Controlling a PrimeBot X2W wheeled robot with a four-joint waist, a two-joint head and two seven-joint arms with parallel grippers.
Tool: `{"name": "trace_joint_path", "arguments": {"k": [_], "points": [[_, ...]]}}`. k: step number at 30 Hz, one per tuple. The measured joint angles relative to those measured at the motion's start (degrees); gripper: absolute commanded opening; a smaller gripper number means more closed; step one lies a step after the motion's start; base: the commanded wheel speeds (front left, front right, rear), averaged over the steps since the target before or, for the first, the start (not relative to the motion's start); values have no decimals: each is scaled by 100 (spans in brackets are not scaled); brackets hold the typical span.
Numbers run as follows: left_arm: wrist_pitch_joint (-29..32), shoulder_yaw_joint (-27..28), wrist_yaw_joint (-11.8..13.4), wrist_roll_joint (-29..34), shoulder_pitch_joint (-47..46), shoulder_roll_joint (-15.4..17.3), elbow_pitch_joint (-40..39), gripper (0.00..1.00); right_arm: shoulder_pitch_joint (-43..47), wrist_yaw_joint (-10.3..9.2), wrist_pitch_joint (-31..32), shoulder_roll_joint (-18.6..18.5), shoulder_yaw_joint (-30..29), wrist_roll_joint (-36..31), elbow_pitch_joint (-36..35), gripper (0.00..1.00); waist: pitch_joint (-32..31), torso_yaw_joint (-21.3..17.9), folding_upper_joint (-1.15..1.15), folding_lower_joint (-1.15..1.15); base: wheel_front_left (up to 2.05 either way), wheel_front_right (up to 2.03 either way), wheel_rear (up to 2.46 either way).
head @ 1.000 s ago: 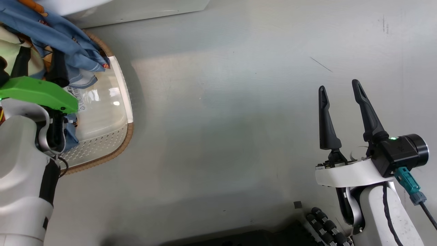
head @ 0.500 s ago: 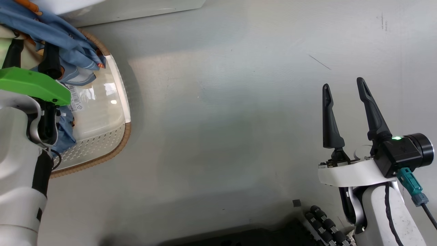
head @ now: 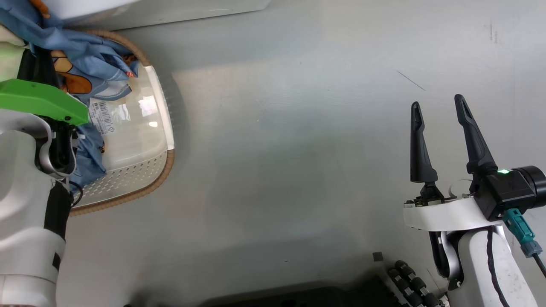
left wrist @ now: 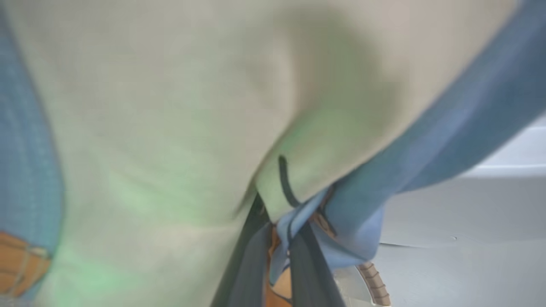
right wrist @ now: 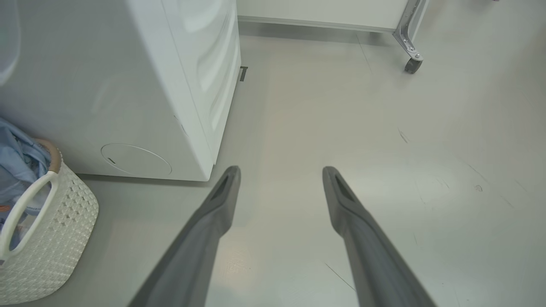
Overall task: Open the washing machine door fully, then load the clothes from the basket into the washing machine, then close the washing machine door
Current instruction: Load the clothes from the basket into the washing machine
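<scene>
The clothes (head: pixel 85 53), one bunched heap of blue and cream fabric whose pieces cannot be counted, lie in the one basket (head: pixel 169 158) and rise around the left gripper (left wrist: pixel 277 238). Its two fingers (left wrist: pixel 251 256) are pinched together on a fold of blue cloth. One white washing machine (right wrist: pixel 128 85) stands just past the basket. The right gripper (head: pixel 437 102), well apart from the left one, hangs over the grey floor (head: pixel 298 149), its two fingers spread wide and holding nothing.
</scene>
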Motion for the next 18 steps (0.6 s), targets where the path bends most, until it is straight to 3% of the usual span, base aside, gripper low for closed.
{"name": "trace_joint_path", "arguments": {"k": [9,18], "points": [[-53,708,0,-189,284,-198,-515,0,-32,2,0,-2,-54,14,62,100,-153,270,0,0,0,0,0],[-68,1015,0,-168,829,-364,-1678,0,-120,59,0,-4,38,122,255,100,-531,490,0,0,0,0,0]]}}
